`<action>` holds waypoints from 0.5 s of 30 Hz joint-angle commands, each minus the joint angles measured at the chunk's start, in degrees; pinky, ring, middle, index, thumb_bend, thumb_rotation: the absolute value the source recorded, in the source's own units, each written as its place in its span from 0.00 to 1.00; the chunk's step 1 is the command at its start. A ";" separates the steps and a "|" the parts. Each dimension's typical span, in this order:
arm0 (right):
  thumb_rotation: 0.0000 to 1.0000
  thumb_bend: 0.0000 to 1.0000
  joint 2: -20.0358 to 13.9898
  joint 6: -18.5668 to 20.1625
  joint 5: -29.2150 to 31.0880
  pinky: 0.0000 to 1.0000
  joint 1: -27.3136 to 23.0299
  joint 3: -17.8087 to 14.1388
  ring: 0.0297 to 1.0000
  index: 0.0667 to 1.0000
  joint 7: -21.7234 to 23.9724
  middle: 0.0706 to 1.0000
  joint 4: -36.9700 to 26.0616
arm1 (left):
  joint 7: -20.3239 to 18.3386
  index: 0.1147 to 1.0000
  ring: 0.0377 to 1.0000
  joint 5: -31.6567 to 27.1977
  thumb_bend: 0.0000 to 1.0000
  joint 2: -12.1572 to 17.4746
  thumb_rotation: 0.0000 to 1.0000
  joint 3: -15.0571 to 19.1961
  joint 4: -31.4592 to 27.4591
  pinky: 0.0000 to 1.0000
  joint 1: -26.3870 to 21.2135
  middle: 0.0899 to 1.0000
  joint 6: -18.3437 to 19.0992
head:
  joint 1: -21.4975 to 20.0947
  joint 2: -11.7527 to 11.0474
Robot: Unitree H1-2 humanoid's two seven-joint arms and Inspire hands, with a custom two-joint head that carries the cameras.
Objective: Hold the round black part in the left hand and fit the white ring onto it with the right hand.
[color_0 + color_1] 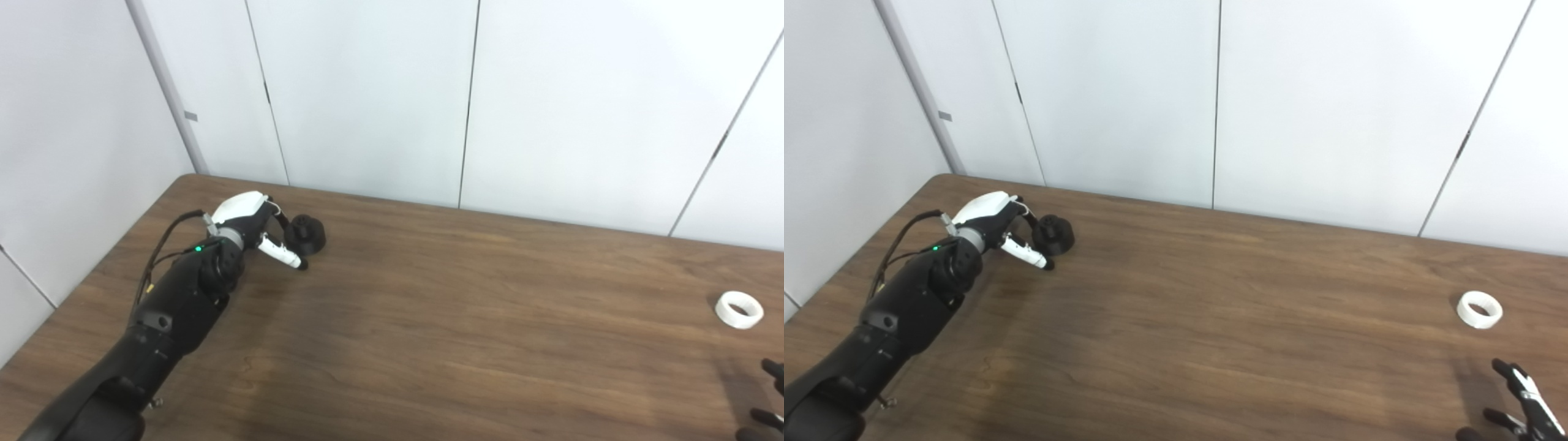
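Observation:
The round black part (307, 234) rests on the brown table at the far left. My left hand (257, 226) reaches it from the left, with fingers and thumb spread around its near side; a firm hold is not visible. The white ring (739, 309) lies flat on the table at the far right. My right hand (1522, 404) shows only as spread fingertips at the bottom right corner, below the ring and apart from it, holding nothing.
The brown wooden table (429, 318) runs back to white wall panels (367, 92). Its left edge slants close beside my left arm (159, 331). A wide stretch of tabletop separates the black part from the ring.

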 commanded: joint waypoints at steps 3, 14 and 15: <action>0.63 0.71 -1.36 0.20 -0.65 0.88 0.26 -0.32 0.99 0.92 0.19 1.00 -0.41 | 3.06 0.43 1.00 0.27 0.53 0.13 0.06 1.17 0.53 1.00 -1.26 0.99 -2.01 | 0.12 0.05; 0.63 0.72 -1.30 0.13 -0.26 0.87 0.46 -0.38 0.99 0.92 0.23 1.00 -0.32 | 1.11 0.70 1.00 0.22 1.00 -0.62 0.17 1.15 0.22 1.00 -1.68 1.00 1.07 | 0.07 0.02; 0.63 0.72 -1.36 0.21 -0.55 0.87 0.44 -0.32 0.99 0.92 0.19 1.00 -0.41 | 0.94 0.70 1.00 0.23 1.00 -0.59 0.17 1.05 0.13 1.00 -1.70 1.00 1.27 | 0.07 0.02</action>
